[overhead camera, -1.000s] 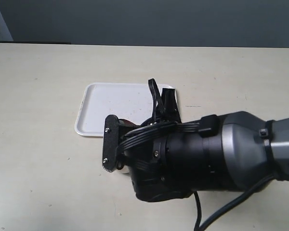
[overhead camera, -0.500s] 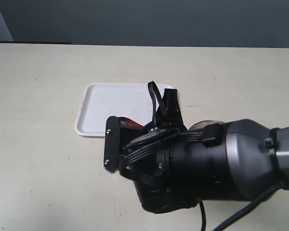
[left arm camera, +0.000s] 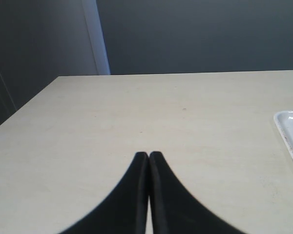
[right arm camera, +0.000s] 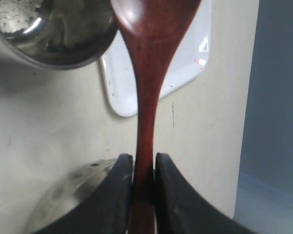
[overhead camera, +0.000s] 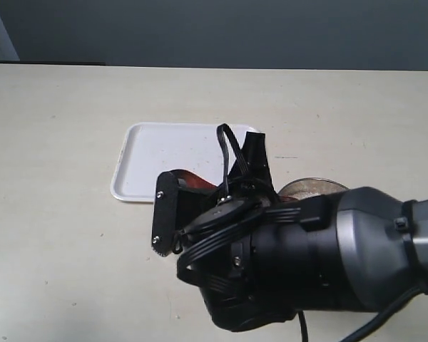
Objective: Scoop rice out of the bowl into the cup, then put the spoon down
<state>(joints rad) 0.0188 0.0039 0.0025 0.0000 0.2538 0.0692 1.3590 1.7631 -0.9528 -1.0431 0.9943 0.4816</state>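
Firmly, the wooden spoon (right arm camera: 149,63) is clamped by its handle between the fingers of the right gripper (right arm camera: 142,158). Its head is seen against the white tray (overhead camera: 164,153), just beside the steel cup (right arm camera: 63,34), in which rice (right arm camera: 12,14) is visible. The steel bowl (overhead camera: 312,187) is largely hidden by the right arm (overhead camera: 328,263) in the exterior view. The left gripper (left arm camera: 149,156) is pressed closed on nothing above the table (left arm camera: 136,112).

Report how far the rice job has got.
Seemingly done: some rice lies in the cup. In hand: the right gripper clamps the spoon, its head showing no grains, over the white tray. Remaining: setting the spoon down. The left gripper sits shut, idle.
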